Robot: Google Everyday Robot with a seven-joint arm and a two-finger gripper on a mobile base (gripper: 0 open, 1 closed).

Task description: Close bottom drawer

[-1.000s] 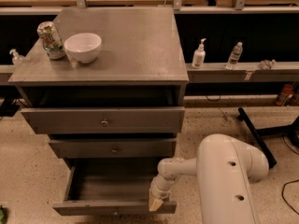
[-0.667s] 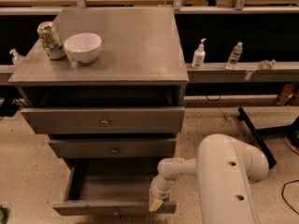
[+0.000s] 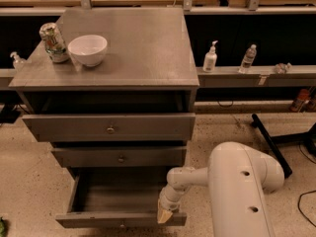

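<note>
The bottom drawer (image 3: 121, 220) of the grey cabinet (image 3: 123, 68) stands pulled far out, its inside showing as an empty grey box. My white arm reaches in from the lower right. My gripper (image 3: 164, 215) hangs at the right end of the drawer's front panel, its tan tip touching or just in front of the panel's top edge. The middle drawer (image 3: 120, 157) and the top drawer (image 3: 109, 127), both with brass knobs, also stick out a little.
On the cabinet top stand a white bowl (image 3: 87, 49) and a crumpled can (image 3: 53, 42). A low shelf behind holds a soap dispenser (image 3: 210, 58) and a small bottle (image 3: 247, 59). A black stand leg (image 3: 269, 142) lies on the speckled floor at right.
</note>
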